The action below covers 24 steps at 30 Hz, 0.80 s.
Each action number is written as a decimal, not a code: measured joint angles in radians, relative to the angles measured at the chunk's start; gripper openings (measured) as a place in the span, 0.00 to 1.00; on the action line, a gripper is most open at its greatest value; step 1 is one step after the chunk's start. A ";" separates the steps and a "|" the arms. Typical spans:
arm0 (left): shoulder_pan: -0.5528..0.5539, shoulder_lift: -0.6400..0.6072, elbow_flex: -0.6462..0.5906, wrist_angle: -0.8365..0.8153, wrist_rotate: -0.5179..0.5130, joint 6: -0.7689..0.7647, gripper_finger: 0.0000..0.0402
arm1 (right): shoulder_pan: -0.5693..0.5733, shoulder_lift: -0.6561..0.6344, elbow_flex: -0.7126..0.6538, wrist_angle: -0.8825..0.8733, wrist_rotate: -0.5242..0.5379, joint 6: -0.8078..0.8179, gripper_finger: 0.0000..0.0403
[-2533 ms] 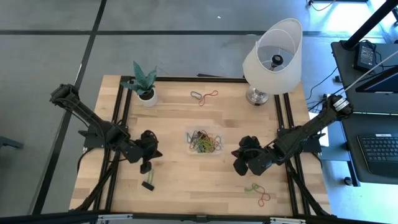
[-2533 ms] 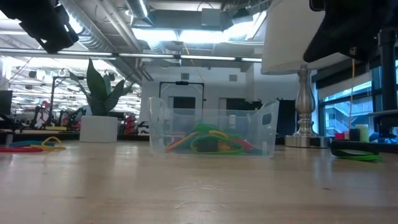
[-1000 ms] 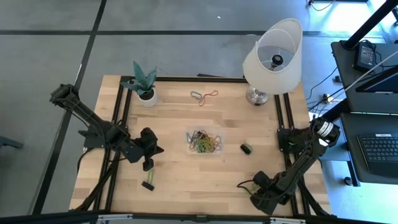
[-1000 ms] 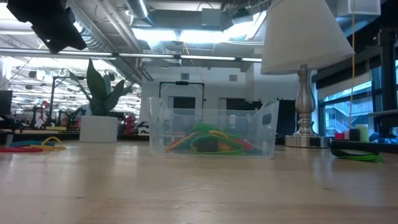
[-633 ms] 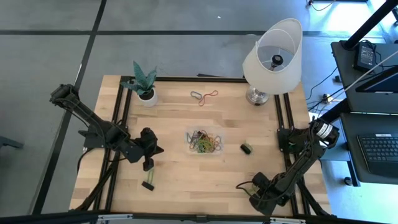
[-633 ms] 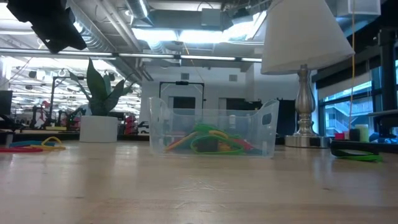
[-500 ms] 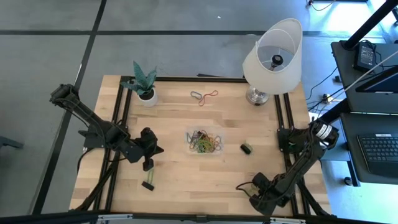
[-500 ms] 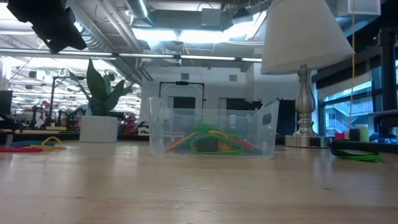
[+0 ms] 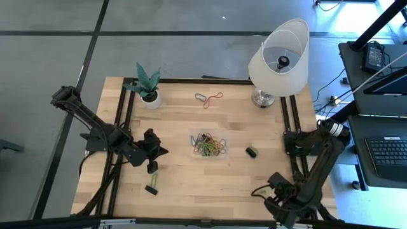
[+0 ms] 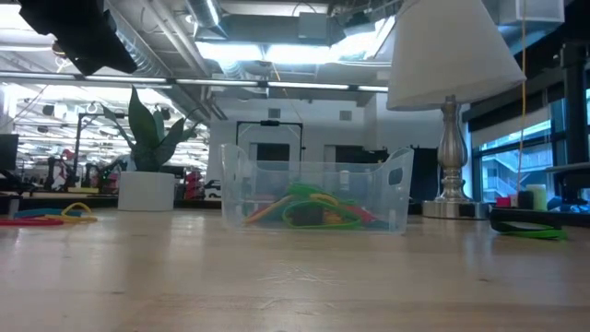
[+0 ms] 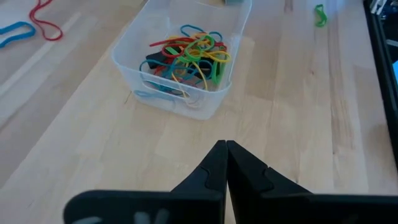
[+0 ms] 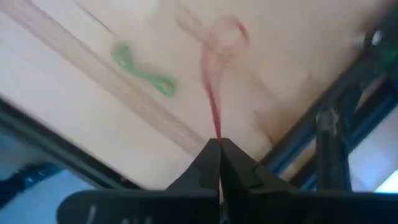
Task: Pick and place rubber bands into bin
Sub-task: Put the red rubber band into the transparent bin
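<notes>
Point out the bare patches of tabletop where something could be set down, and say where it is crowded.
Bare wood runs along the near edge between the left gripper and the right gripper, in front of the bin. Another open stretch lies between the plant pot and the bin. It is crowded by the lamp, the far rubber bands, and around the right gripper, shut on a red rubber band.

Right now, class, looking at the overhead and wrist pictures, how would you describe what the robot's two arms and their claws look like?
Both arms are dark, jointed and slender. The left claw and right claw each end in two matte black fingers tapering to pointed tips. A pale ring shows near the right arm's base. No markings are readable.
</notes>
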 joint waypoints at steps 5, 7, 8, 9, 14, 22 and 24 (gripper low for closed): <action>0.000 0.000 0.000 0.001 0.003 0.000 0.01 | -0.026 0.000 0.130 -0.138 0.189 -0.005 0.00; 0.000 0.000 0.000 0.000 0.004 0.001 0.01 | -0.063 -0.001 0.168 -0.150 0.276 -0.041 0.00; 0.000 0.000 0.000 0.000 0.005 0.001 0.01 | -0.086 -0.002 0.182 -0.149 0.324 -0.086 0.00; 0.000 0.000 0.000 0.000 0.005 0.001 0.01 | -0.111 -0.001 0.196 -0.149 0.366 -0.131 0.00; 0.000 0.000 0.000 0.000 0.006 0.001 0.01 | -0.289 -0.001 0.237 -0.097 0.476 -0.393 0.00; 0.000 0.000 0.000 -0.003 0.007 0.001 0.01 | -0.597 0.005 0.249 0.291 0.513 -0.990 0.00; 0.000 0.000 0.000 -0.004 0.007 0.001 0.01 | -0.658 0.020 0.248 0.369 0.511 -1.112 0.00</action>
